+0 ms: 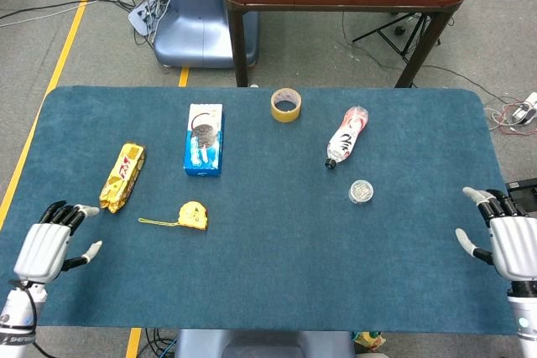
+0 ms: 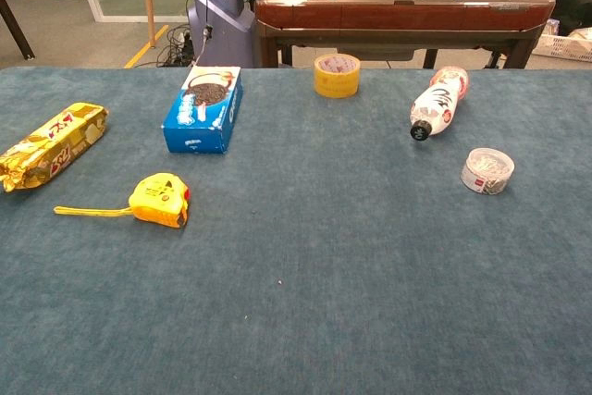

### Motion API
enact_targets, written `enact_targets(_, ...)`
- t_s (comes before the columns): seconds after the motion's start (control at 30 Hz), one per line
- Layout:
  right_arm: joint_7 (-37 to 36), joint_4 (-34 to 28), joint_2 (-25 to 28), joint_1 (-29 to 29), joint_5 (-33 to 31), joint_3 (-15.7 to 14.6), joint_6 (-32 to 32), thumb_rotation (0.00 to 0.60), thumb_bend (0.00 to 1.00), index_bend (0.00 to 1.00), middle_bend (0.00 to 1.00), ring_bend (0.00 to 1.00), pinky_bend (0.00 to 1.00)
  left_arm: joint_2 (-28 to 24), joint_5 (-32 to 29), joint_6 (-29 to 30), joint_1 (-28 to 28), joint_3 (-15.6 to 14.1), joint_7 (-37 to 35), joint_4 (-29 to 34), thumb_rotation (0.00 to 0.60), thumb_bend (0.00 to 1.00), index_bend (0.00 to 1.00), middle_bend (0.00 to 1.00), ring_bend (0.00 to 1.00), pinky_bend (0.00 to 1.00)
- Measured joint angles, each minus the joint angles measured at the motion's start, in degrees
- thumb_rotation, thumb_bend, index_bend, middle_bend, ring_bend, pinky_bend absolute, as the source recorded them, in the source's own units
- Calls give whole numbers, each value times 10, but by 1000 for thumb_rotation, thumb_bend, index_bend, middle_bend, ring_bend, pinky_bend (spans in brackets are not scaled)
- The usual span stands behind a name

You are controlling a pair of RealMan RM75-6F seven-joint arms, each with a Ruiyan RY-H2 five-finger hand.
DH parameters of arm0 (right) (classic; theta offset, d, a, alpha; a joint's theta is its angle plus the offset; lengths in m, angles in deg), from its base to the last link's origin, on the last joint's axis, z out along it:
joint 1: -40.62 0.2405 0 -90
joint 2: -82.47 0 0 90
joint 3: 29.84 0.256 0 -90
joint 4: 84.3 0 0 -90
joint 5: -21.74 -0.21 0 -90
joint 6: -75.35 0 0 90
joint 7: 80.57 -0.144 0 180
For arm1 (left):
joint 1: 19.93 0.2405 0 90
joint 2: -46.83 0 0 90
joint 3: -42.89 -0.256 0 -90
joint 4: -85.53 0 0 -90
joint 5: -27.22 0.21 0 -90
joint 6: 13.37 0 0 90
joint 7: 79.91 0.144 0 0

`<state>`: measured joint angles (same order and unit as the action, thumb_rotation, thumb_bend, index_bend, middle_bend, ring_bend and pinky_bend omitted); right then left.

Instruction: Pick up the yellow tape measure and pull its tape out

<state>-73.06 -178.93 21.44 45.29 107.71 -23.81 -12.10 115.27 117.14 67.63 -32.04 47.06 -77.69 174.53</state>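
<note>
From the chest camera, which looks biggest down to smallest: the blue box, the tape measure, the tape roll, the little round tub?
1. Blue box
2. Tape measure, though it lies nearer the camera
3. Tape roll and round tub look alike; unranked.
</note>
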Motion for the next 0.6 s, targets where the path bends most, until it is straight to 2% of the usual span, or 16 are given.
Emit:
enact_targets(0.33,17,-19,29,5,-14,18,-5,600,341,232,302,213,351,1,-6,-118,-84,15,31,40,600,279,185,196,243,134)
enact_targets(0.6,18,-19,34,5,-20,19,-4,600,341,232,302,213,351,19,-53,-199,-144,29,125,75,600,263,178,190,227,134)
